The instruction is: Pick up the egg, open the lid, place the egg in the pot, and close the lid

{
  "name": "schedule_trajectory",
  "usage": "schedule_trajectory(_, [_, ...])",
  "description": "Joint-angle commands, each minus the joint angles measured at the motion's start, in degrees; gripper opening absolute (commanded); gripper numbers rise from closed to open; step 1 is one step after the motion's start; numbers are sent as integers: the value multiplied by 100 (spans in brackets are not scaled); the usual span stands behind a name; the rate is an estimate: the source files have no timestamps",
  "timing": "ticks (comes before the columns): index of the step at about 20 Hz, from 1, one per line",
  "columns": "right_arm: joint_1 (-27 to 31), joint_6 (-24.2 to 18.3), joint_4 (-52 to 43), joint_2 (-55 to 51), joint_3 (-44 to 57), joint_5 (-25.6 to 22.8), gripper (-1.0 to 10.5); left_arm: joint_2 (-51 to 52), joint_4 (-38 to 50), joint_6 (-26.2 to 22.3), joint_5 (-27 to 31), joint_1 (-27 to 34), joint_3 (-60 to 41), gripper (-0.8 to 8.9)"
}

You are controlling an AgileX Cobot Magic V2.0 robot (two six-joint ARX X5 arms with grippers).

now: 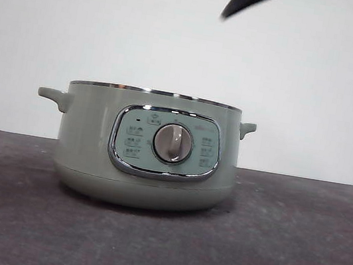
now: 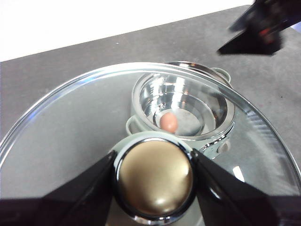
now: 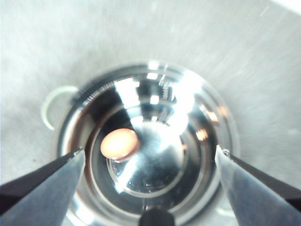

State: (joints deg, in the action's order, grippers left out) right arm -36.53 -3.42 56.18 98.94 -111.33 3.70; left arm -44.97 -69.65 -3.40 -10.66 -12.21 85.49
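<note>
egg [image 3: 119, 144] in pot [image 3: 146, 146] | right end effector [image 3: 150, 188] above, open

Front camera low, level, near pot [image 1: 145, 161], both wrist cameras looking down into it.

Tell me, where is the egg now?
The egg lies inside the open pot, on its shiny bottom near the wall, below the open right gripper.

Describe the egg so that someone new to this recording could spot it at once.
Find the pale green pot on the dark table. Its lid is off, held up by the left gripper, and the right gripper hangs open above. The egg lies inside on the shiny metal floor, the only small reddish-brown oval there.
</note>
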Motion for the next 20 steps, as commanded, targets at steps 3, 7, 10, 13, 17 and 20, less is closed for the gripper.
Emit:
schedule_trajectory(3, [-17, 72, 610, -730, -9, -118, 473, -472, 595, -122, -243, -302, 39, -8])
schedule_trajectory(7, [-17, 37, 1359, -1344, -7, -122, 473, -1130, 1202, -136, -304, -667, 39, -8])
schedule_trajectory(10, [-17, 20, 1716, -1788, -7, -120, 473, -1670, 1698, -138, -304, -918, 39, -8])
schedule_trajectory(13, [-17, 26, 1969, -2297, -7, -122, 473, -2210, 2203, -136, -302, -1178, 39, -8])
schedule_trajectory(17, [-17, 105, 2271, -2994, 2, -120, 473, -3005, 2844, -162, -219, -1519, 39, -8])
schedule_trajectory(20, [-17, 205, 2271, -3517, 7, -118, 473, -3563, 3351, -179, -61, -1657, 39, -8])
